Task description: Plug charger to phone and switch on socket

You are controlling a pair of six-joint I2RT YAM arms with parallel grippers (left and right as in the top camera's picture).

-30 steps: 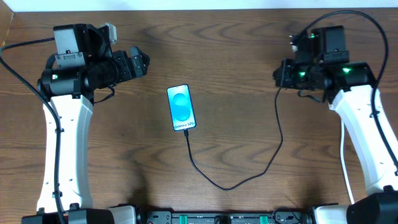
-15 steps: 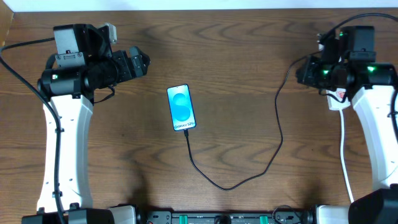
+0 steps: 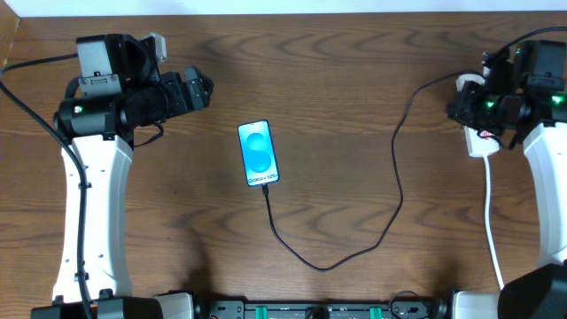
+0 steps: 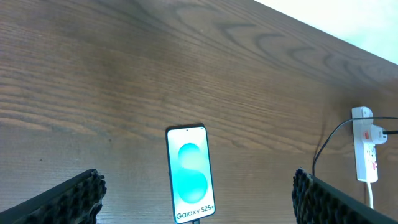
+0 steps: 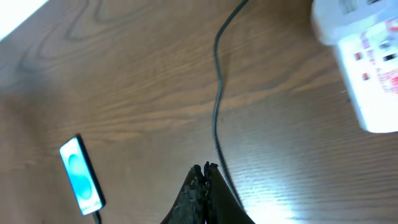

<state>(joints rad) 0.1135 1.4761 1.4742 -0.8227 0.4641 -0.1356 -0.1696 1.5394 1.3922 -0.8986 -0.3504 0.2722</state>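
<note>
Rightward is where the right arm has gone since a second ago: it has swung from over the cable to above the socket (image 3: 482, 142) at the table's 3 o'clock edge. Nothing else has shifted.

The phone (image 3: 258, 154) lies flat at the centre, screen lit. The charger (image 3: 396, 177) meets its 6 o'clock edge, loops out toward 5 o'clock, then climbs to 2 o'clock and reaches the socket. I judge the plugging done, though I cannot confirm how deep the tip sits.

That leaves the switch. The right gripper (image 5: 204, 182) has its fingers pinched together on nothing, which makes a good blunt poker. In the right wrist view the socket sits at 2 o'clock from the fingertips, not yet under them, so I would carry the tip further that way first. The red marks are blurred and I cannot tell which is the rocker, so I want a sharper look before pressing. I would push straight down and gently, since the light strip may slide.

The left gripper (image 3: 202, 89) hangs wide open and empty at 10 o'clock from the phone.
</note>
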